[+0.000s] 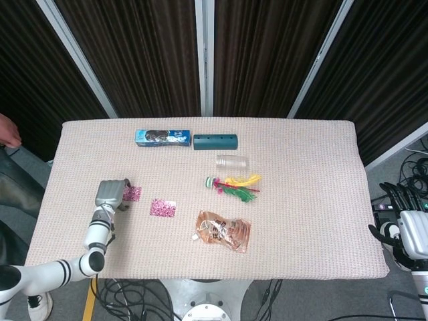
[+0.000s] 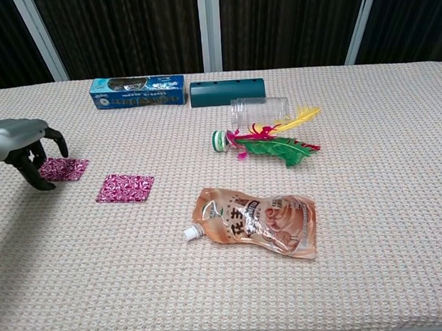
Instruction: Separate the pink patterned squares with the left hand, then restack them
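The left hand [image 2: 21, 151] hovers low over the bench [image 2: 378, 276], fingers curled downward and apart, holding nothing. Just right of its fingertips lies one pink patterned square [image 2: 63, 168], partly under the hand in the head view. Further right, apart from it, lies the second pink patterned square [image 2: 125, 188]. Well beyond are a drink pouch [image 2: 253, 222] and a feathered shuttlecock [image 2: 268, 141]. The right hand [image 1: 408, 231] sits off the bench's far right edge, fingers spread, empty.

Left hand [image 1: 111, 194] covers part of far pink square [image 1: 132, 193]; right hand [image 1: 405, 226] cut by frame edge.
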Action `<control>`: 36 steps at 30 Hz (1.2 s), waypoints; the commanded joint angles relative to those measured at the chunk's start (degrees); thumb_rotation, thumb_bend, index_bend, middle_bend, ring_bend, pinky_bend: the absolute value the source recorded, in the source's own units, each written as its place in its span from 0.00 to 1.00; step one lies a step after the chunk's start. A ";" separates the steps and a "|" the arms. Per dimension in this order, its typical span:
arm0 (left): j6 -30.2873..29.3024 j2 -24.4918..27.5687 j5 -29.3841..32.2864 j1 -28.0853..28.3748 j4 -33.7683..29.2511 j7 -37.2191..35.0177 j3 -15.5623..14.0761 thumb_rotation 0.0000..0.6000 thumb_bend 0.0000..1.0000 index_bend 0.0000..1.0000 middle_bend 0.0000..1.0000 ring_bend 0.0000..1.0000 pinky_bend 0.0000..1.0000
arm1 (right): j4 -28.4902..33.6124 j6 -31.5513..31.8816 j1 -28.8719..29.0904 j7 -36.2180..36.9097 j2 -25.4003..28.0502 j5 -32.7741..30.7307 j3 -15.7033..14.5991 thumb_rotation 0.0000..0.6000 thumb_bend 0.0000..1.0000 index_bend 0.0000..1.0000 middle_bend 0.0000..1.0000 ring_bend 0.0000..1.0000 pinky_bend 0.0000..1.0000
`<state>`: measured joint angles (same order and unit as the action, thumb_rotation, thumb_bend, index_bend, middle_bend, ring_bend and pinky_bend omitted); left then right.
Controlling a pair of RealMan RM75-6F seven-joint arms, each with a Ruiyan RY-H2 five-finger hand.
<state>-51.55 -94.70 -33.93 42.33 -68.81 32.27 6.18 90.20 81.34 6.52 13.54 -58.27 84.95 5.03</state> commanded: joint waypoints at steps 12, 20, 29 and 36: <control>2.92 -1.91 -1.23 0.18 4.66 -1.71 1.84 1.00 0.24 0.37 0.88 0.92 0.99 | 0.70 -0.03 -0.32 -0.57 0.21 -0.71 -0.15 1.00 0.13 0.10 0.09 0.03 0.00; 4.28 -2.55 0.12 0.62 6.22 -0.79 2.38 1.00 0.24 0.37 0.88 0.91 0.98 | 0.23 -0.23 -0.39 -0.25 -0.05 -0.85 -0.28 1.00 0.13 0.10 0.09 0.03 0.00; 4.89 -3.60 0.51 0.91 8.11 -0.66 2.94 1.00 0.24 0.43 0.88 0.91 0.98 | 0.12 -0.46 -0.40 -0.22 -0.19 -1.16 -0.26 1.00 0.13 0.10 0.09 0.03 0.00; 4.55 -3.93 -0.47 0.62 8.32 -1.11 3.11 1.00 0.25 0.52 0.88 0.91 0.98 | 0.13 -0.65 -0.34 -0.24 -0.26 -1.25 -0.26 1.00 0.13 0.10 0.09 0.02 0.00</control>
<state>-46.96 -98.63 -34.34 43.00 -60.44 31.20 9.28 90.34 80.69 6.19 13.31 -58.53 83.70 4.77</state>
